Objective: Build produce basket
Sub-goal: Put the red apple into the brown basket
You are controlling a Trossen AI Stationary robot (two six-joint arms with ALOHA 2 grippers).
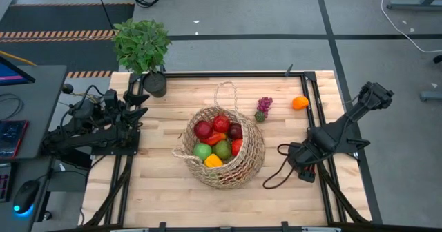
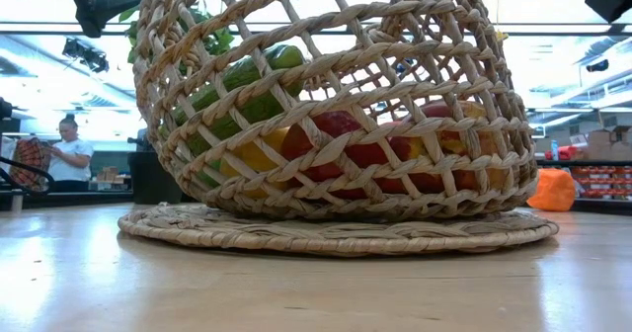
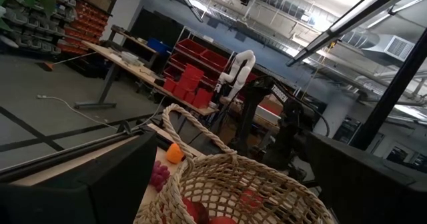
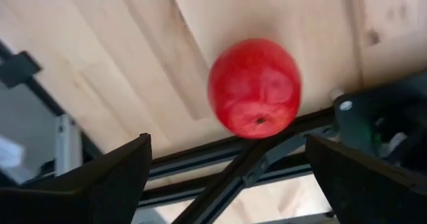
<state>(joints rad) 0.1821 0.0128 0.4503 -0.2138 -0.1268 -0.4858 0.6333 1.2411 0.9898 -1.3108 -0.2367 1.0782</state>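
- The basket (image 1: 224,149) sits mid-table, well off to the inboard side of my right gripper (image 1: 298,164). It already holds most of the produce (image 1: 216,139): red apples, a green one, a pear, something yellow at the bottom. From the low view it looks tipped on its woven mat (image 2: 336,229), mouth leaning over, so I judge a careless drop onto the rim could rock it or spill what is inside.
- My left gripper (image 1: 141,102) waits at the table's edge on its own side, with the potted plant (image 1: 141,44) just beyond it and the basket well clear in front. Its fingers stand wide open.
- My right gripper hangs over the table's edge on its side, fingers spread wide and holding nothing. A red apple (image 4: 254,88) lies directly below, between the fingers, right by the black frame rail (image 4: 220,151).
- The risk here: the apple is round and so near the edge that a glancing finger could roll it off the wood onto the rail or the floor. The rail also leaves little room for the outer finger to come down.
- Purple grapes (image 1: 263,108) and an orange (image 1: 300,103) lie beyond the right gripper toward the far edge, with open wood around them and an easy path to the basket.
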